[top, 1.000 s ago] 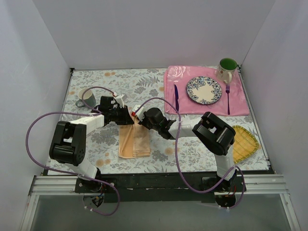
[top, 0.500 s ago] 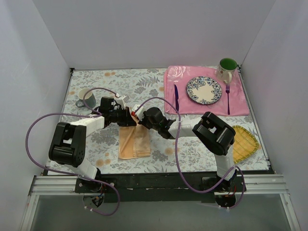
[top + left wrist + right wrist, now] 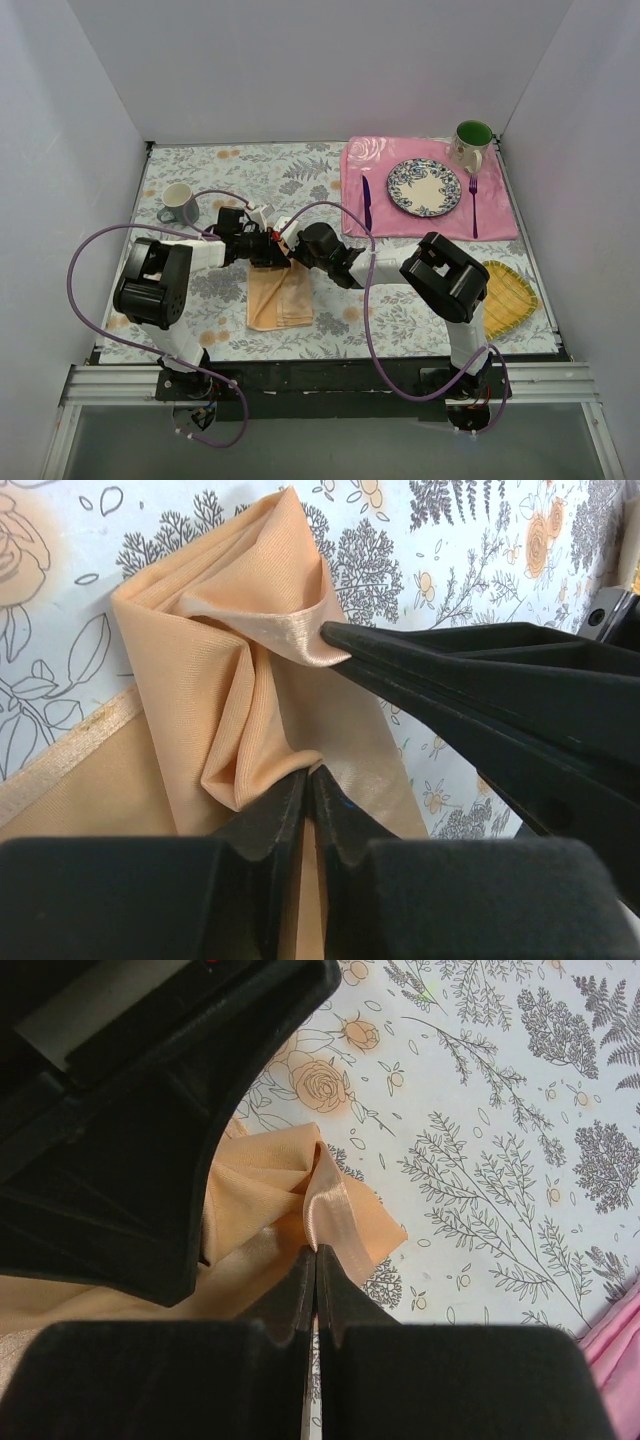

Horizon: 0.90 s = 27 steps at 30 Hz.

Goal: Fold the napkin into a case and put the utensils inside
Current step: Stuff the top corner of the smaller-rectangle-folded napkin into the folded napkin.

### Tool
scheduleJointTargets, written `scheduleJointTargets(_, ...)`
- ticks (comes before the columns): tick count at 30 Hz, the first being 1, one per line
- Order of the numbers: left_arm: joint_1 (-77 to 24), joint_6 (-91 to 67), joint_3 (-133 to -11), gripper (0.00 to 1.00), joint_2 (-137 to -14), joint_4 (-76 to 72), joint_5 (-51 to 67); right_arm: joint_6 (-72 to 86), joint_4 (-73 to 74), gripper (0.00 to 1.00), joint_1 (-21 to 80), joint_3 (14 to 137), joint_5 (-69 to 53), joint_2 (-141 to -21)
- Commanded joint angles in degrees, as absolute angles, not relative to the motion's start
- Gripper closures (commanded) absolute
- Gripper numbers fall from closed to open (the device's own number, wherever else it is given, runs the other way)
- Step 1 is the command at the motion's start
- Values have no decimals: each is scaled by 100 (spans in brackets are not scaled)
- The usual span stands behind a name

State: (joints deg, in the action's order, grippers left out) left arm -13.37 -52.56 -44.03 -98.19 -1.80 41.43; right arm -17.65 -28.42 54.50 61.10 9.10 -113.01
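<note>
The peach-orange napkin (image 3: 279, 300) lies folded into a narrow strip on the floral tablecloth, its far end bunched and raised. My left gripper (image 3: 277, 254) is shut on a fold at that end; the left wrist view shows the napkin (image 3: 200, 670) pinched at the gripper (image 3: 308, 773). My right gripper (image 3: 293, 256) is shut on the satin hem of the napkin (image 3: 330, 1195), pinched at the gripper (image 3: 316, 1250). The two grippers nearly touch. The purple knife (image 3: 367, 203) and the fork (image 3: 473, 207) lie on either side of the plate.
A pink floral placemat (image 3: 500, 218) at the back right holds a patterned plate (image 3: 424, 187) and a green-lined mug (image 3: 472, 142). A grey mug (image 3: 180, 203) stands at the left. A yellow ribbed mat (image 3: 510, 298) lies at the right edge.
My left arm has swung so that the grey mug now shows fully. Both grippers have stayed at the napkin's far end and drawn closer together, bunching the cloth.
</note>
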Motion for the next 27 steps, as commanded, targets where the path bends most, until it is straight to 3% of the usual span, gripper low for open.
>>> scheduleJointTargets(1, -1371, -5308, -4377, 87, -9852, -325, 4315, -1652, -2962, 99, 5493, 6346, 967, -11338)
scheduleJointTargets(7, -1380, -5266, -4377, 69, -9826, -387, 4333, -1635, -2936, 99, 5493, 6346, 975, -11347)
scheduleJointTargets(9, -1406, -5151, -4438, 68, -9861, -203, 4176, -1644, -2953, 99, 5493, 6328, 967, -11347)
scheduleJointTargets(13, -1415, -4913, -4360, 52, -9713, -289, 4525, -1617, -2962, 99, 5502, 6328, 949, -11347)
scheduleJointTargets(14, -1415, -4939, -4255, 43, -9608, -525, 4552, -1617, -2953, 99, 5493, 6328, 958, -11347)
scheduleJointTargets(16, -1415, -4975, -4052, 41, -9431, -667, 4623, -1626, -2962, 99, 5493, 6328, 967, -11329)
scheduleJointTargets(20, -1380, -5080, -3815, 42, -9220, -1228, 4606, -1626, -2962, 99, 5493, 6319, 976, -11320)
scheduleJointTargets(23, -1284, -5431, -3621, 49, -9132, -1625, 4807, -1617, -2936, 99, 5502, 6311, 949, -11294)
scheduleJointTargets(24, -1275, -5580, -3630, 60, -9149, -1652, 4956, -1617, -2936, 99, 5493, 6311, 949, -11285)
scheduleJointTargets(27, -1143, -5870, -3560, 71, -9202, -1854, 5114, -1617, -2935, 99, 5493, 6311, 949, -11276)
